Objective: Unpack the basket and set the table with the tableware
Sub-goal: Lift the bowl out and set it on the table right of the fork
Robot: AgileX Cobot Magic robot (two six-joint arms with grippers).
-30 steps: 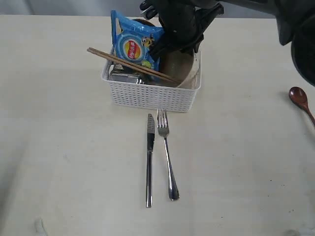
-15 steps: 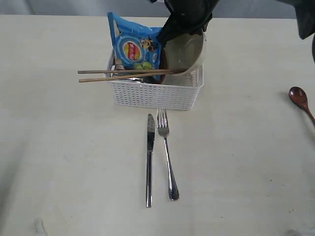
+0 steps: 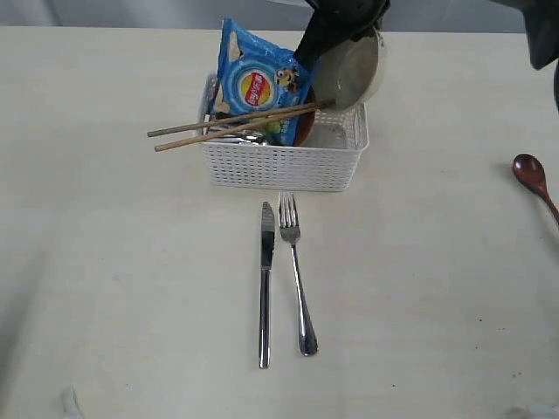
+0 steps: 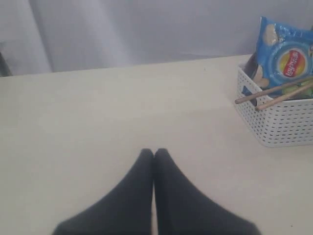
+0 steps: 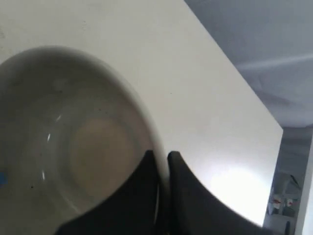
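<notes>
The white lattice basket (image 3: 284, 164) (image 4: 283, 125) stands at the table's far middle. My right gripper (image 3: 336, 30) (image 5: 160, 155) is shut on the rim of the off-white bowl (image 3: 349, 72) (image 5: 73, 142), held tilted above the basket's right end. Wooden chopsticks (image 3: 229, 127) (image 4: 274, 93) lie across the basket and stick out to the left. A steel knife (image 3: 265, 284) and fork (image 3: 296, 271) lie side by side on the table (image 3: 131, 262) in front of the basket. The dark red-brown spoon (image 3: 533, 179) lies at the right edge. My left gripper (image 4: 154, 152) is shut and empty above bare tabletop.
A blue chip bag (image 3: 258, 83) (image 4: 286, 54) stands upright in the basket's left part, leaning on the chopsticks. Plate and steel cup are mostly hidden inside the basket. A grey backdrop runs behind the table's far edge.
The right gripper has raised the bowl up out of the basket. The basket shifted slightly right, and the chopsticks and chip bag moved with it.
</notes>
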